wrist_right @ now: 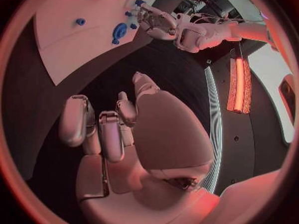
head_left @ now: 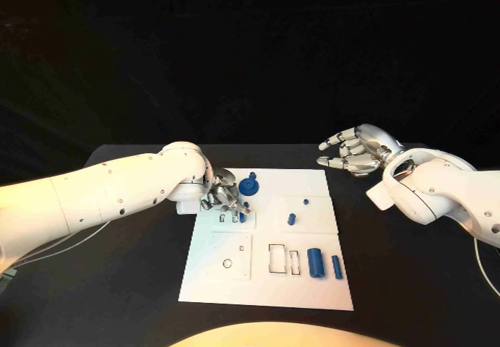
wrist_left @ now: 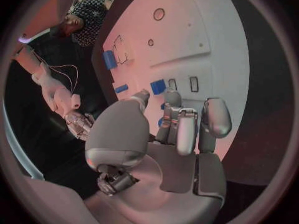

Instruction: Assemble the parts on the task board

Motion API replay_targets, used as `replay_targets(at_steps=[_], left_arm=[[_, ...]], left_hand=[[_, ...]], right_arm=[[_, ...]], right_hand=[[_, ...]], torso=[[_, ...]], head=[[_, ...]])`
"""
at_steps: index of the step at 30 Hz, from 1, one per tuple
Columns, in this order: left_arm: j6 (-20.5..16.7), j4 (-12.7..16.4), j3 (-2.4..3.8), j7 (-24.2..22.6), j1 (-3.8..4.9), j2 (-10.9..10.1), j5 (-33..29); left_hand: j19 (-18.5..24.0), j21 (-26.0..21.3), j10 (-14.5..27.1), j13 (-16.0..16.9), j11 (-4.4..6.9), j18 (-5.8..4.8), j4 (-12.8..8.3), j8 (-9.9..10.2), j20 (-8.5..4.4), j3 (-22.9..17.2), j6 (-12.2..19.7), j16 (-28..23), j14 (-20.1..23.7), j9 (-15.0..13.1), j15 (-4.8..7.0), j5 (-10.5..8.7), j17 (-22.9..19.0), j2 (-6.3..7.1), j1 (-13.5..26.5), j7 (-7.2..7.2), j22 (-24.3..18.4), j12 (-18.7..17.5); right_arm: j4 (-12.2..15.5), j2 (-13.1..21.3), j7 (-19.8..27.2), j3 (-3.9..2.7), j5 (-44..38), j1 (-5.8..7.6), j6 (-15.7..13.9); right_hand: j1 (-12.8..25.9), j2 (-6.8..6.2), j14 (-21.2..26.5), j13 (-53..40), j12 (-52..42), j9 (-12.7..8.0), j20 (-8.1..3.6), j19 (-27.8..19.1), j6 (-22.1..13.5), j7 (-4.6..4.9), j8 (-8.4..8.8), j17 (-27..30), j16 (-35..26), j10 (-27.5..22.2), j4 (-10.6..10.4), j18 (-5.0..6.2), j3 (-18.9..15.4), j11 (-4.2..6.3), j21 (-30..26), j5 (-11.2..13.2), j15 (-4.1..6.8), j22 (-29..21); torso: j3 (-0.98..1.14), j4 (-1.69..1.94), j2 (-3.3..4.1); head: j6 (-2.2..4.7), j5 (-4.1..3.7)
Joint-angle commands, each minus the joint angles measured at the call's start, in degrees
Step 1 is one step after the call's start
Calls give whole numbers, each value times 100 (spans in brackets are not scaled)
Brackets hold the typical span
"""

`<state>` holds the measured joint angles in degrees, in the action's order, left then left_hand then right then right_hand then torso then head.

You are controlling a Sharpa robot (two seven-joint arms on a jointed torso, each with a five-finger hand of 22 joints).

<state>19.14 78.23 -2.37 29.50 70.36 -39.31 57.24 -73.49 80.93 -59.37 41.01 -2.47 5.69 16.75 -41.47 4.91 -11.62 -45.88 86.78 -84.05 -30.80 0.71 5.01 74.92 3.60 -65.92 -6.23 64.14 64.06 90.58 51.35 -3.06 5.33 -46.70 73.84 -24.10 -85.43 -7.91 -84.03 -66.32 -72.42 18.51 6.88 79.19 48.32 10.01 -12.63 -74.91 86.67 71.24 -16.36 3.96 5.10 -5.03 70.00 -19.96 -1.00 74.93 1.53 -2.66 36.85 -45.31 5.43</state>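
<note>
The white task board (head_left: 273, 285) lies in the middle of the black table. My left hand (head_left: 220, 195) is over the board's far left corner. Its thumb and fingertips (wrist_left: 172, 96) come down at a small blue block (wrist_left: 157, 86) beside two narrow slots. Whether they pinch the block is unclear. A round blue knob (head_left: 249, 186) stands just beyond the fingers. Two small blue pieces (head_left: 292, 218) sit mid-board, and a blue cylinder (head_left: 315, 262) and a blue bar (head_left: 337, 265) lie near the right edge. My right hand (head_left: 354, 150) hovers off the board at the far right, fingers apart, holding nothing.
Rectangular slots (head_left: 276, 259) and round holes (head_left: 227, 264) are cut into the board's near half. Bare black table (head_left: 125, 289) surrounds the board on all sides. My left arm shows across the table in the right wrist view, its hand (wrist_right: 156, 25) at the board.
</note>
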Motion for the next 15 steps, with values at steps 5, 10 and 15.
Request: replay_targets(at_steps=[5, 10, 15], left_arm=[[169, -12, 1, 1, 5, 47, -20], [178, -31, 2, 0, 4, 68, -31], [199, -49, 1, -3, 4, 78, -40]], left_hand=[[9, 3, 6, 48, 15, -51, -1, -21, 22, -64, 43, -5, -134, -43, 24, 19, 479, -39, -149, -6, 6, -2], [6, 6, 4, 54, 17, -52, -2, -19, 22, -80, 43, -7, -132, -52, 26, 20, 474, -52, -182, -4, 13, 3], [2, 8, -6, 68, 16, -53, 7, -16, 22, -77, 40, -4, -136, -60, 26, 11, 482, -48, -184, -7, 19, 12]], right_arm=[[-3, -27, 13, 1, -85, -5, 117], [3, -38, 8, 2, -89, -6, 125], [9, -39, -3, 2, -97, -7, 139]], right_hand=[[-33, -14, -373, 11, 31, -7, -18, 2, -27, -7, -47, -616, -33, -35, 2, 67, 87, 5, -20, -31, 31, 299], [-47, -16, -372, 15, 33, -7, -18, 0, -28, -7, -52, -614, -34, -36, 4, 68, 102, 5, -27, -32, 31, 296], [-47, -16, -372, 15, 33, -7, -18, 0, -28, -7, -52, -614, -34, -36, 4, 68, 102, 5, -27, -32, 31, 296]], torso=[[0, -5, 6], [2, 1, 3], [2, 5, 3]], head=[[-11, -3], [-21, 2], [-34, 2]])
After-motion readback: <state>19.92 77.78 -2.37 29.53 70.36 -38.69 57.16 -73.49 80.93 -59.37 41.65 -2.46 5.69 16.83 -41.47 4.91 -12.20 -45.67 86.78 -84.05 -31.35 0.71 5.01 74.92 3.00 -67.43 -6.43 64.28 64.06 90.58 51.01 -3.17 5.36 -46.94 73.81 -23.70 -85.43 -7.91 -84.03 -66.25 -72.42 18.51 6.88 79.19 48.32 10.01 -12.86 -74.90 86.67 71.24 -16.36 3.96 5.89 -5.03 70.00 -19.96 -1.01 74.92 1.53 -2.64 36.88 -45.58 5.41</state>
